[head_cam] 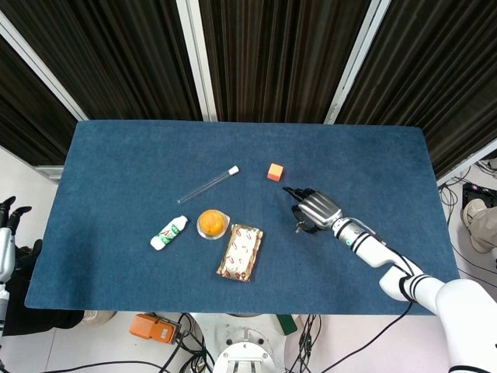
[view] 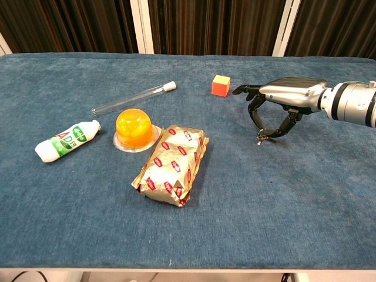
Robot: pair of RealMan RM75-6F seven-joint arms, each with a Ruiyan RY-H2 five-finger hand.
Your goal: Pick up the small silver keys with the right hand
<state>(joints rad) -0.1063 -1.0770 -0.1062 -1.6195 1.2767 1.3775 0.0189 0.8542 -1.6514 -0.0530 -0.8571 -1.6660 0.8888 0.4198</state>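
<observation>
The small silver keys (view: 262, 139) hang at the tips of my right hand (view: 283, 100), pinched between the thumb and a curled finger, just above or on the blue cloth; which one I cannot tell. From the head camera the keys (head_cam: 299, 228) peek out under the silver right hand (head_cam: 314, 210), right of the table's middle. My left hand (head_cam: 8, 211) shows only at the far left edge of the head view, off the table, fingers apart and holding nothing.
An orange cube (view: 221, 85) lies just left of and behind the right hand. Further left are a gold snack packet (view: 171, 164), an orange jelly cup (view: 132, 129), a glass test tube (view: 134, 98) and a small white bottle (view: 66, 141). The blue table (view: 282, 205) spreads around them.
</observation>
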